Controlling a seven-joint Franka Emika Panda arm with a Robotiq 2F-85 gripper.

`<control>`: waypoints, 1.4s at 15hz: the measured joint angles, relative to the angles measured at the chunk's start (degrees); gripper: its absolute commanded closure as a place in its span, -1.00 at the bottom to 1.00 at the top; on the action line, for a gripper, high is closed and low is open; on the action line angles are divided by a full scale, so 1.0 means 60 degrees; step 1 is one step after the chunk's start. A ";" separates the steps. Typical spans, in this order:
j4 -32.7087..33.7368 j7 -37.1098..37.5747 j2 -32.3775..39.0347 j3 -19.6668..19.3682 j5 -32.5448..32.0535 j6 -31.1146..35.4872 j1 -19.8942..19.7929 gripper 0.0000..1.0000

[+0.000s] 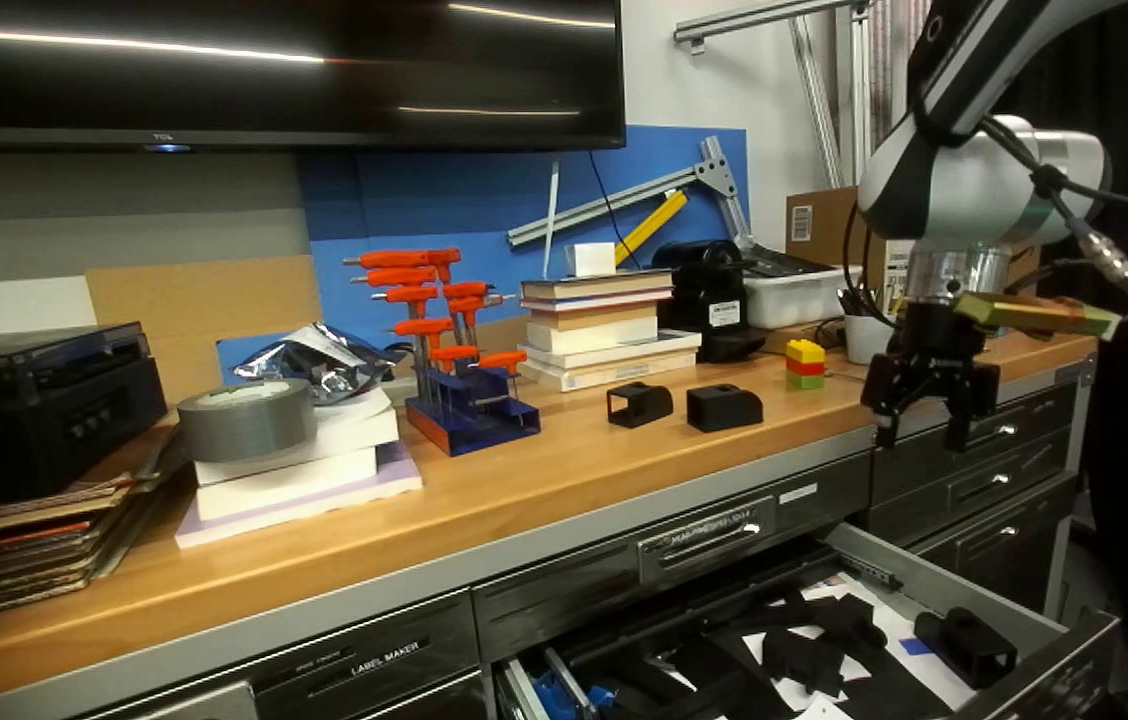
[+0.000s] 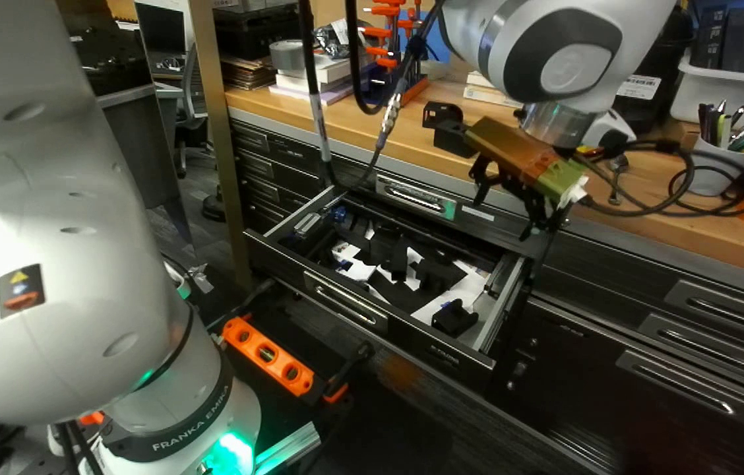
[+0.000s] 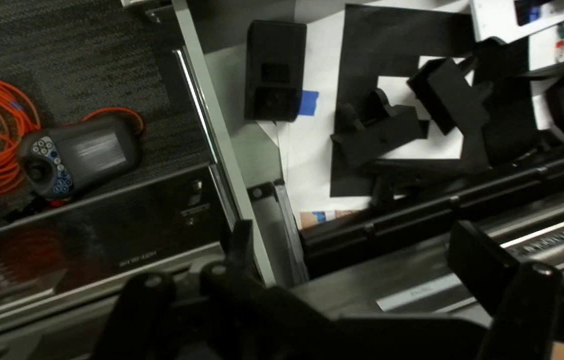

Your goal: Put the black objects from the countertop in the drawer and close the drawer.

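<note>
1. Over the front edge of the worktop (image 1: 484, 500): jaws hang in the air, released and spread wide, fingertips (image 1: 958, 430) pointing down with a bare gap between.
2. Wrist view agrees: pads (image 3: 479, 265) far apart along the bottom of the frame, cabinet front (image 3: 362, 287) showing between them.
3. Both black objects (image 1: 724, 407) sit on the worktop, seen in both exterior views. Just beside each other, small gap between; the one nearer the red-handled tools (image 1: 411, 294) shows a hollow end.
4. Jaws and black objects well apart in an exterior view.
5. Drawer (image 2: 411, 333) pulled out, silver handle (image 2: 345, 305) on its front. Jaws are higher up, near its rear corner.
6. Inside the drawer: a similar black block (image 3: 276, 70) close to the side wall (image 3: 230, 165), scrap of blue tape (image 3: 309, 103) at its edge. Further dark pieces (image 3: 444, 95) lie on black and white sheets (image 3: 314, 165).
7. On the worktop, near the black objects: toy bricks (image 1: 805, 366) stacked upright, yellow over red over green. White pen cup (image 1: 869, 338) just past the bricks.
</note>
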 measured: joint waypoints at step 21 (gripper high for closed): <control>0.2222 0.9610 -0.0456 0.0477 0.0671 -0.0391 0.1911 -1.00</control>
